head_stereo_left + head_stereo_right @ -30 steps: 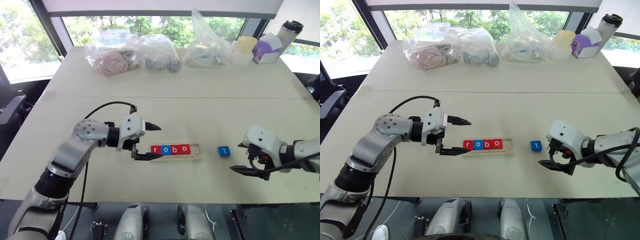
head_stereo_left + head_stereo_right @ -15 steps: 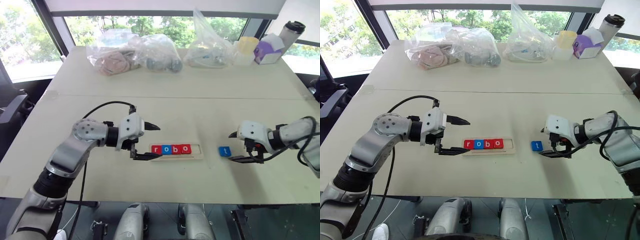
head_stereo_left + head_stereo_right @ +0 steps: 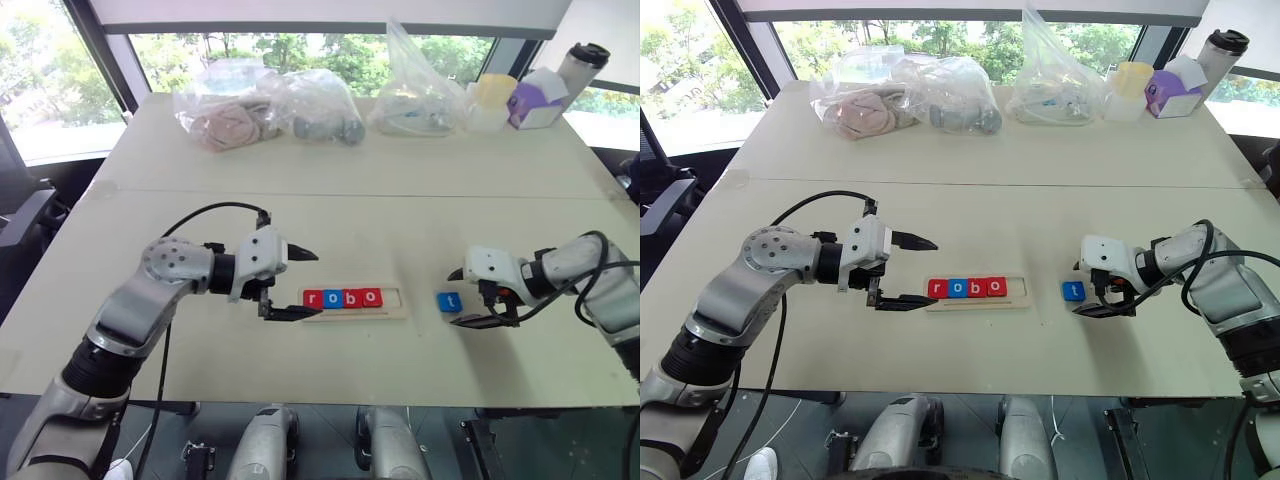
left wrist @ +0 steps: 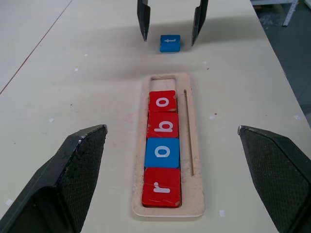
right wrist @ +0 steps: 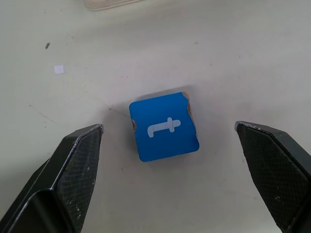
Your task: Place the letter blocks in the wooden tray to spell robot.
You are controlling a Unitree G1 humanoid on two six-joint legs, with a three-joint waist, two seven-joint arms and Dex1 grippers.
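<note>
Fingers of the right gripper (image 5: 167, 160) have dropped from beside the blue t block (image 5: 164, 126) to straddle it, spread and not touching. Beside it, the wooden tray (image 4: 189, 194) reads r-o-b-o; the left gripper (image 3: 296, 283) waits spread there.

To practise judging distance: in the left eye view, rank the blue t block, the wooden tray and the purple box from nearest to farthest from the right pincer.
1. Blue t block: just beside the right pincer, on its tray side.
2. Wooden tray: mid-table, beyond the block.
3. Purple box: far edge of the table, by the window.
</note>
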